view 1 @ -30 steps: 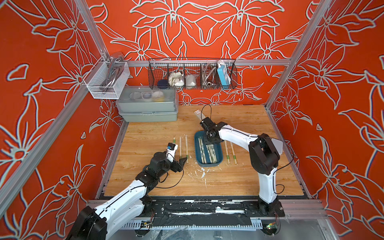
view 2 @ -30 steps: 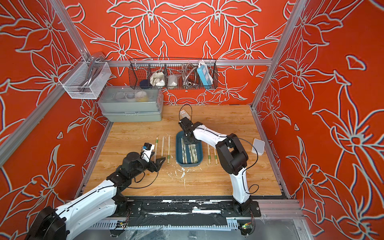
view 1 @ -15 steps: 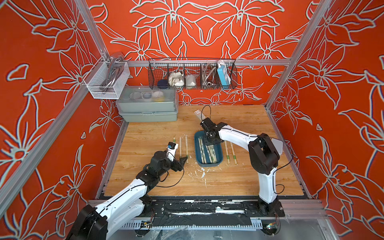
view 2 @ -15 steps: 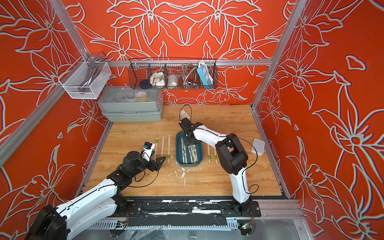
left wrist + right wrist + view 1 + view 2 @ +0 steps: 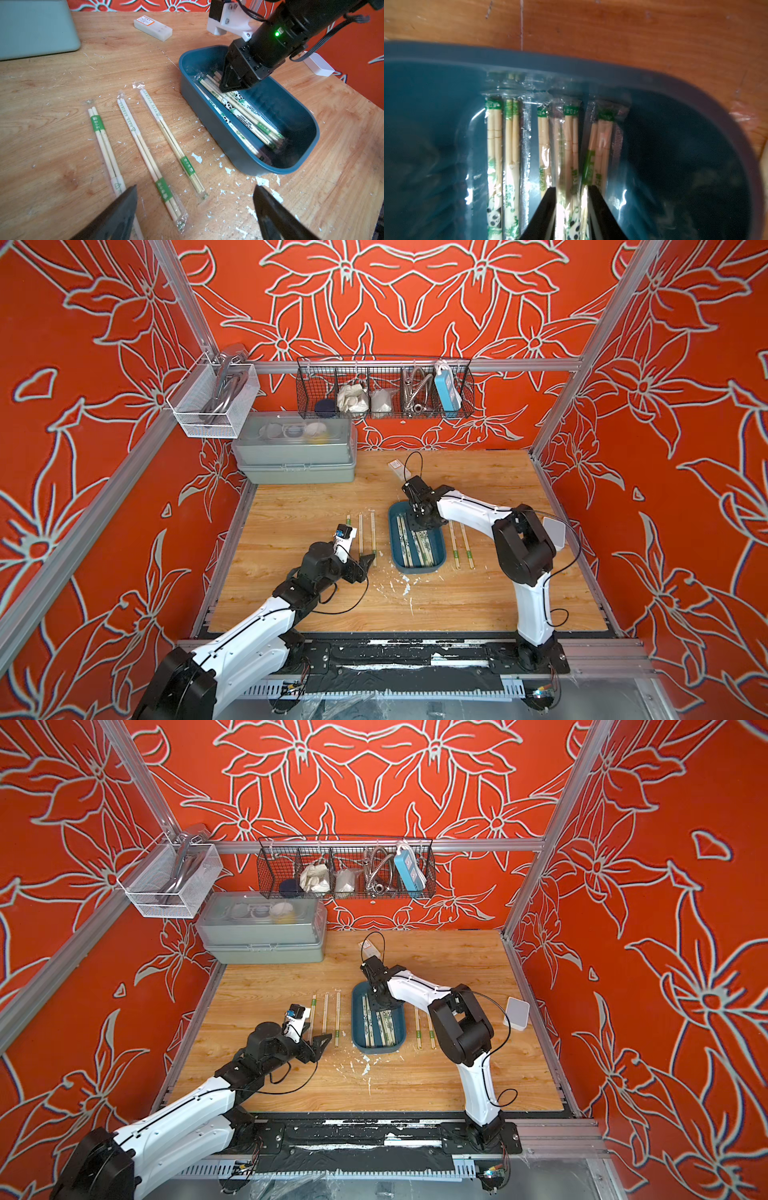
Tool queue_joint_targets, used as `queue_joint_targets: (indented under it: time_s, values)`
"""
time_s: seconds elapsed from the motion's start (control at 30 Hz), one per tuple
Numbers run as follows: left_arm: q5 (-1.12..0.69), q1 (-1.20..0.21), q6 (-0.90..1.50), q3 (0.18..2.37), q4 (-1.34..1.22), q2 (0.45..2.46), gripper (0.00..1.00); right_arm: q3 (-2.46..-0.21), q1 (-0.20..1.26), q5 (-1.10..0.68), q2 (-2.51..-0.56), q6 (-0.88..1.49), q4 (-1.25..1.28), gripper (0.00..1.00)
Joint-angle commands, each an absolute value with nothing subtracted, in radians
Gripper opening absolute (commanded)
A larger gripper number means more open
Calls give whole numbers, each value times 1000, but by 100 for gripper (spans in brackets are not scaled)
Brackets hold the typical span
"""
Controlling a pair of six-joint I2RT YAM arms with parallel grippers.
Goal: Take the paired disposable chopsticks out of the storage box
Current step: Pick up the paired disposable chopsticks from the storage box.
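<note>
Pale-wood chopsticks [image 5: 569,145] in glossy clear sleeves, green-banded and panda-printed, lie lengthwise in the smooth teal round-cornered box [image 5: 291,108] at the middle of the scuffed bench [image 5: 62,155]; right gripper [image 5: 572,188] straddles one pair, jaws narrow, grip unclear; left gripper [image 5: 195,187] gapes wide, empty

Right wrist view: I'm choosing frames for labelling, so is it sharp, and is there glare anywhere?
Right wrist view: soft, slightly smeared, with white glare on the clear sleeves of the pale-wood paired disposable chopsticks in the shallow teal plastic storage box; left wrist view: sharp, evenly lit.
</note>
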State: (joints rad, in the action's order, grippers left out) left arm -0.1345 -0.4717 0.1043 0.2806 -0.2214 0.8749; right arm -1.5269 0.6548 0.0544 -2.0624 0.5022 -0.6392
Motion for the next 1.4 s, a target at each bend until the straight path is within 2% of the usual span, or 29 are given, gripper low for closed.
queue_joint_targets:
  time_s: [0.0,0.37,0.7,1.1,1.37]
  values:
    - [-143,-474,97,310,-227,877,87,-1518,650,46,-2097,489,-635,30]
    - [-138,-474,97,309,-225,874,87,-1518,650,41,-2096,492,-633,16]
    - [-141,-474,97,311,-227,879,87,-1535,650,36,-2041,499,-671,12]
    - [-143,-474,97,314,-224,886,87,-1549,650,32,-2014,499,-697,12]
    - [-143,-474,97,315,-224,888,87,-1554,649,34,-2010,494,-703,15]
